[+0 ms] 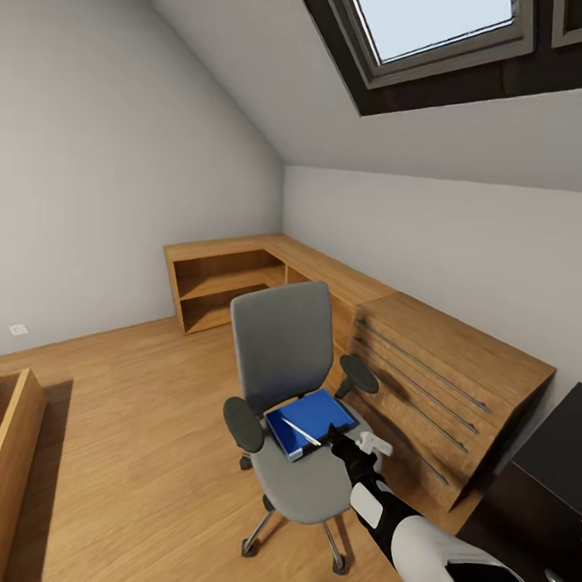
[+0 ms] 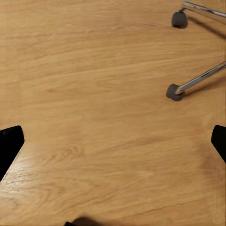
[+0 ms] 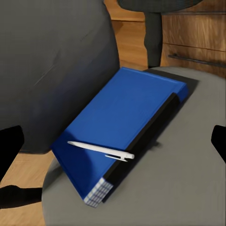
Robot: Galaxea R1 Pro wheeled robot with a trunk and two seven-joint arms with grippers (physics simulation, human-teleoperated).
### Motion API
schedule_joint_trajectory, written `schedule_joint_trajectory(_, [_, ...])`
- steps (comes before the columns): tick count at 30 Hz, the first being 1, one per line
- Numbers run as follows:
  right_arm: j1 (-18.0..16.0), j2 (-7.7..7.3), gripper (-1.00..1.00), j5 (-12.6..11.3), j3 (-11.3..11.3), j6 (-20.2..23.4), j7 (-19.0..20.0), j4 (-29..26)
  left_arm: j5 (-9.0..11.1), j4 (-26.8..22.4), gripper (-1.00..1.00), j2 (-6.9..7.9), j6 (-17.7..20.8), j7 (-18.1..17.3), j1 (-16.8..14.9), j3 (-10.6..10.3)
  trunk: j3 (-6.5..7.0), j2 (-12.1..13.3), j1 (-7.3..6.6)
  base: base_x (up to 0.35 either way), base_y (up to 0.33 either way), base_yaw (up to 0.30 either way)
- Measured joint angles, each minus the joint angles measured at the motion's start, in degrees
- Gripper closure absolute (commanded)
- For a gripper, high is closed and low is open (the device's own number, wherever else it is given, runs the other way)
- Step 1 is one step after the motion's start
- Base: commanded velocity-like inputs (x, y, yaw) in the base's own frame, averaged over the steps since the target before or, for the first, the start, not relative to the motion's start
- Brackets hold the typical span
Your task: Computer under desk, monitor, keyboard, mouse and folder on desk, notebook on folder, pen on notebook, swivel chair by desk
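Right wrist view: my right pincer [image 3: 113, 141] hangs wide open and empty over the folder [image 3: 125, 110], centre frame on the chair [image 3: 188, 165] seat, pen [image 3: 101, 150] loose on top. Stiff, light, probably slick; I'd grip its near spine edge.

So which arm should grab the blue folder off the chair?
The right. Its tool hangs open beside the folder on the chair; the left tool faces bare floor.

right gripper [image 1: 345, 436] extended forward, jaws spread wide; left gripper [image 2: 113, 141] likewise agape
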Motion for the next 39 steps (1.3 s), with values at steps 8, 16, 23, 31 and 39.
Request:
schedule_joint_trajectory(8, [0.0, 0.07, -1.0, 0.02, 0.02, -1.14, -1.17, 0.09, 0.0, 0.0, -1.0, 0.04, 0.01, 0.0, 0.0, 0.0, 0.0, 0.0, 0.0, 0.0, 0.0, 0.257])
schedule_joint_trajectory(16, [0.0, 0.06, -1.0, 0.01, 0.03, -1.28, -1.26, 0.08, 0.0, 0.0, -1.0, 0.04, 0.02, 0.0, 0.0, 0.0, 0.0, 0.0, 0.0, 0.0, 0.0, 0.277])
schedule_joint_trajectory(23, [0.0, -0.08, -1.0, 0.02, -0.01, -1.31, -1.27, 0.02, -0.05, 0.0, -1.0, 0.04, 0.05, -0.02, 0.0, -0.04, 0.0, 0.0, -0.02, 0.096, 0.0, 0.258])
schedule_joint_trajectory(31, [0.0, -0.36, -1.0, 0.05, 0.03, -1.31, -1.2, 0.0, -0.09, 0.01, -1.0, 0.04, 0.05, -0.09, -0.01, -0.07, 0.0, 0.0, -0.01, 0.208, 0.0, 0.053])
schedule_joint_trajectory(39, [0.01, -1.95, -1.0, 7.84, 2.21, -0.37, -2.14, -0.11, -0.09, 0.01, -1.0, 0.04, 0.05, -0.03, -0.01, -0.08, 0.0, 0.0, 0.0, 0.016, 0.0, 0.002])
